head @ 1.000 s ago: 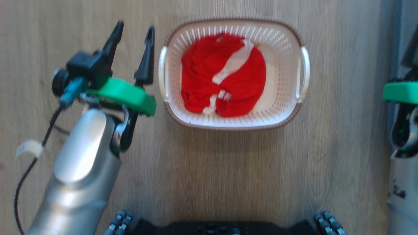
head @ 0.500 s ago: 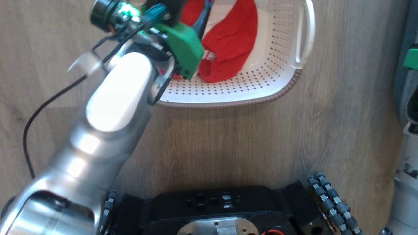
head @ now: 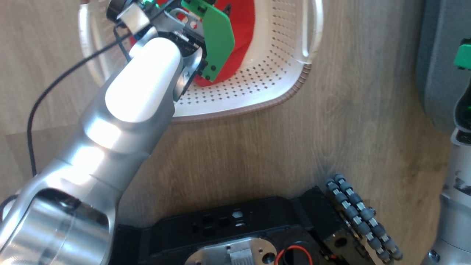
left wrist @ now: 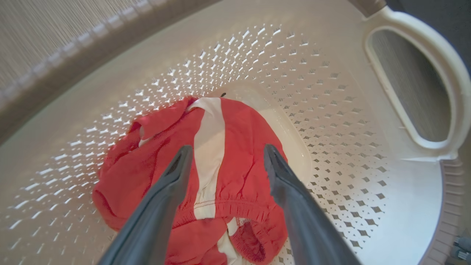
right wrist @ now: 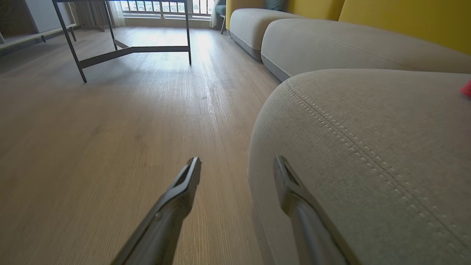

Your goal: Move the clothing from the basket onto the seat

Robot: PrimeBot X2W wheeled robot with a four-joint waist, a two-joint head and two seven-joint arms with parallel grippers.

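The clothing (left wrist: 239, 129) is a bright red bundle with a white stripe, lying in the bottom of the cream perforated basket (left wrist: 331, 110). My left gripper (left wrist: 227, 151) is open, pointing down into the basket with one finger on each side of the white stripe, just above the fabric. From the head, my left arm (head: 143, 92) reaches over the basket (head: 257, 106) and covers most of the clothing (head: 243, 33). My right gripper (right wrist: 237, 162) is open and empty, low over the floor beside the rounded edge of the grey seat (right wrist: 368, 129).
The basket stands on a wooden floor (head: 331, 140), with my dark wheeled base (head: 239, 228) just before it. The seat (head: 434, 55) is at the right. Further cushions (right wrist: 331, 40), a yellow backrest (right wrist: 404, 18) and a dark-legged table (right wrist: 128, 51) stand beyond.
My left arm has swung from the floor left of the basket to over and into it, fingers still open. The head camera has tilted down and shifted. The basket and clothing have not moved.
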